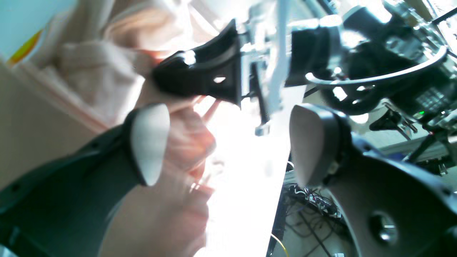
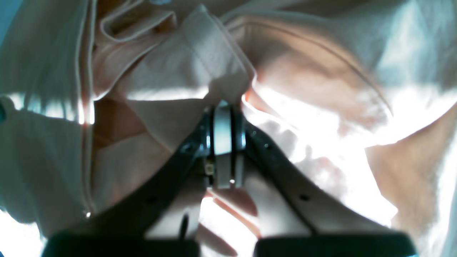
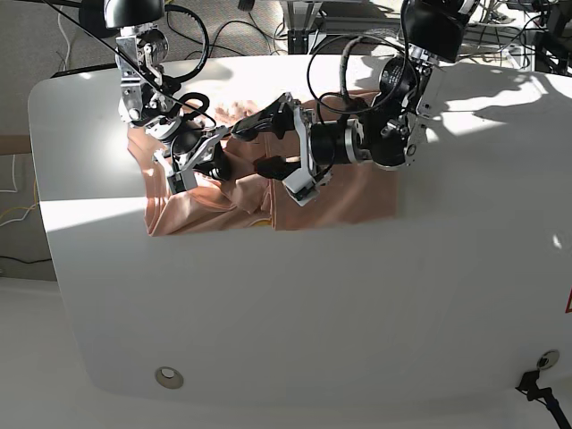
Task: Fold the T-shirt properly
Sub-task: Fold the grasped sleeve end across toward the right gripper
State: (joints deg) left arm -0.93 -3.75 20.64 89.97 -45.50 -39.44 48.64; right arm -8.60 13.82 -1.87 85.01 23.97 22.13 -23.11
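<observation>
The salmon-pink T-shirt [image 3: 344,192] lies bunched on the white table [image 3: 357,304], part of it lifted. In the right wrist view my right gripper [image 2: 224,107] is shut on a folded edge of the T-shirt [image 2: 185,64], which fills that view. From above, the right gripper [image 3: 223,136] pinches the cloth at the shirt's upper left. My left gripper [image 3: 256,145] stands open just beside it, its jaws wide apart. In the left wrist view the left gripper [image 1: 230,142] is clear of the T-shirt [image 1: 185,142]. The right gripper [image 1: 192,75] shows just above.
Cables and equipment [image 3: 375,18] crowd the far edge behind the table. A round fitting [image 3: 168,377] sits in the tabletop near its front left. Strong sunlight falls across the table's back and left.
</observation>
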